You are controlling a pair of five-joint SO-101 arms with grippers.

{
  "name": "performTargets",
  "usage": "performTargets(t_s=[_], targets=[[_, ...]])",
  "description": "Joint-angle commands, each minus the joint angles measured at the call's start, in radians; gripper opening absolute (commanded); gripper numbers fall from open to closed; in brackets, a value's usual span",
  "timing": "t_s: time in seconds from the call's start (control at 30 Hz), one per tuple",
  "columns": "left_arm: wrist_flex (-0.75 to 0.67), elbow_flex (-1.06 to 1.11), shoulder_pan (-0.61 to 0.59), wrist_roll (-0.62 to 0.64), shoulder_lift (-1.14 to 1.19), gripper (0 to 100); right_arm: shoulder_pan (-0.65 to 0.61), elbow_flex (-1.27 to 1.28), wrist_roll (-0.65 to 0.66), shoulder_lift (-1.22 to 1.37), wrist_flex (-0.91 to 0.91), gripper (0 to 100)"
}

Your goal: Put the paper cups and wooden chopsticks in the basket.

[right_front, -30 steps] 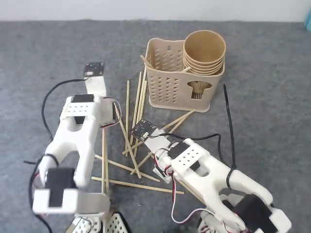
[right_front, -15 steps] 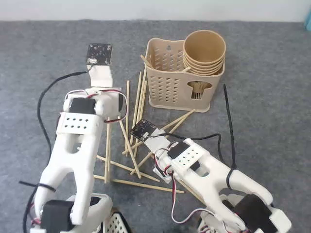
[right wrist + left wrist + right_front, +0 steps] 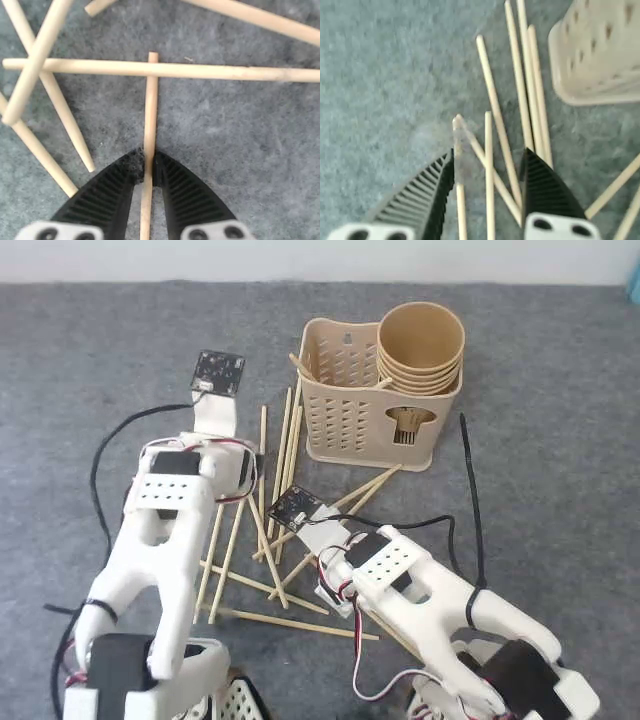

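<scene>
Several chopsticks (image 3: 290, 623) lie criss-crossed on the grey mat (image 3: 100, 340) in front of the basket (image 3: 345, 420). The stacked cups (image 3: 420, 340) already stand in the basket's right-hand part, so the cup half of the job looks done and the loose sticks are what remains. The right gripper (image 3: 148, 162) is down at the mat with its jaws pressed together on a single chopstick (image 3: 151, 100), pinching it near one end. That stick's far tip runs under a crossing one, so a straight lift would probably drag its neighbour along. The left gripper (image 3: 487, 160) hangs over a cluster of sticks just beside the basket's corner (image 3: 600, 50) with its jaws spread wide. Two or three sticks lie between the tips, which suggests it is lined up to close on one; with so many overlapping there, it could catch more than one. Pinching low and end-on seems sensible, since thin round sticks roll easily on a flat mat.
</scene>
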Motion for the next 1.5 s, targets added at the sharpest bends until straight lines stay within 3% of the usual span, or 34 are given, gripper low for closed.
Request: performTargets(t_s=[0.0,0.17,0.57,0.73,0.93,1.13,1.3,1.47], targets=[[-0.072,0.050,-0.026,-0.060,-0.006,18,-0.008,-0.003,0.014,-0.024,-0.030,0.9],[-0.135,0.145,-0.041,-0.149,-0.006,18,-0.008,-0.003,0.014,-0.024,-0.030,0.9],[-0.097,0.163,-0.133,-0.152,0.011,18,-0.002,-0.003,0.014,-0.024,-0.031,0.9],[-0.103,0.116,-0.138,-0.146,0.143,18,0.007,-0.003,0.012,-0.024,-0.031,0.9],[-0.005,-0.031,-0.133,-0.146,0.282,18,0.007,-0.003,0.012,-0.024,-0.031,0.9],[0.003,-0.051,-0.132,-0.144,0.311,0,0.007,-0.003,0.012,-0.024,-0.031,0.9],[0.020,-0.054,-0.132,-0.147,0.299,1,0.007,-0.003,0.011,-0.024,-0.031,0.9],[0.087,-0.050,-0.135,-0.146,0.138,1,0.005,-0.008,0.005,-0.047,0.016,0.9]])
